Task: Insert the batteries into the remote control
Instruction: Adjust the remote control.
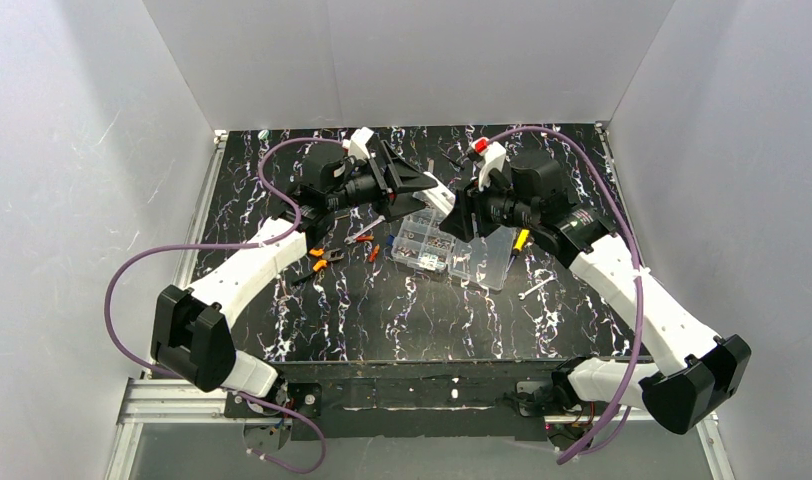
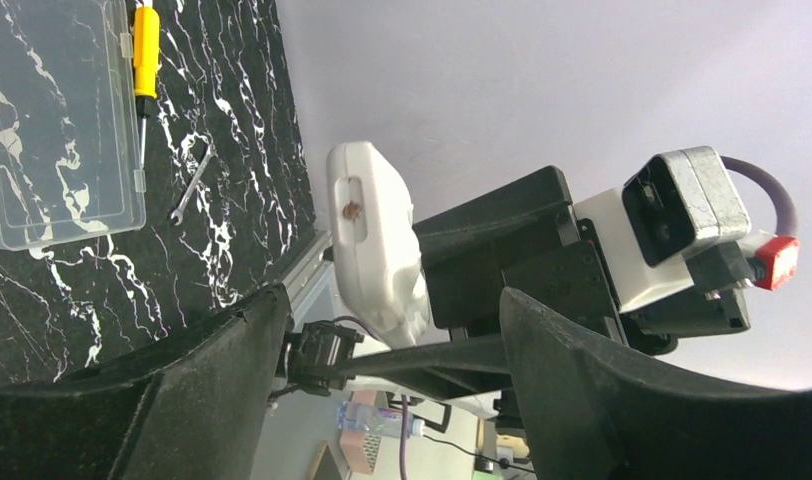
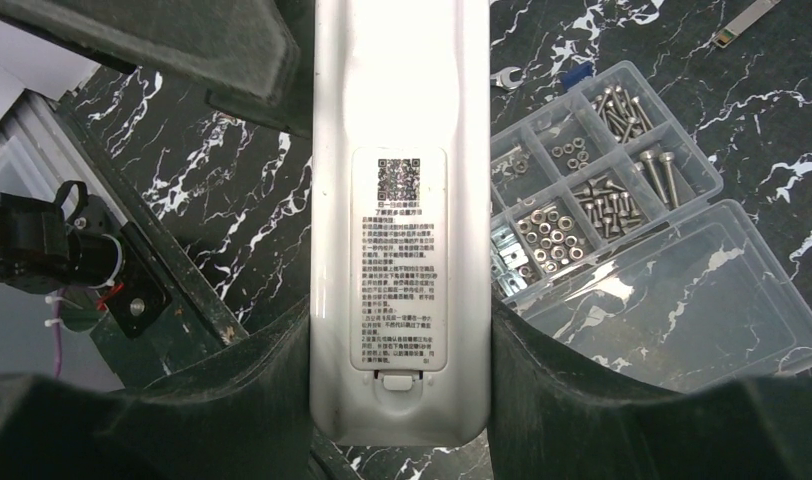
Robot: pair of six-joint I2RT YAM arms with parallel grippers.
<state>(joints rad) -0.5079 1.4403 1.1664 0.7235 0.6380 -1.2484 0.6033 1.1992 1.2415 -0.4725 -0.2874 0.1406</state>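
The white remote control [image 3: 400,250] is clamped by its two long edges in my right gripper [image 3: 400,400], its back face with the printed label and closed battery cover towards the right wrist camera. Seen from above, the remote control [image 1: 439,192] hangs in the air between both grippers, over the clear box. My left gripper [image 2: 392,370] is open, its fingers spread wide to either side of the remote's [image 2: 372,240] far end without touching it. My left gripper [image 1: 414,183] faces my right gripper [image 1: 462,208]. No batteries are in view.
A clear plastic compartment box [image 1: 452,248] with screws and nuts [image 3: 582,200] lies open under the grippers. Beside it lie a yellow screwdriver [image 1: 520,240] and a small wrench [image 1: 535,288]. Orange-handled tools [image 1: 327,258] lie left of the box.
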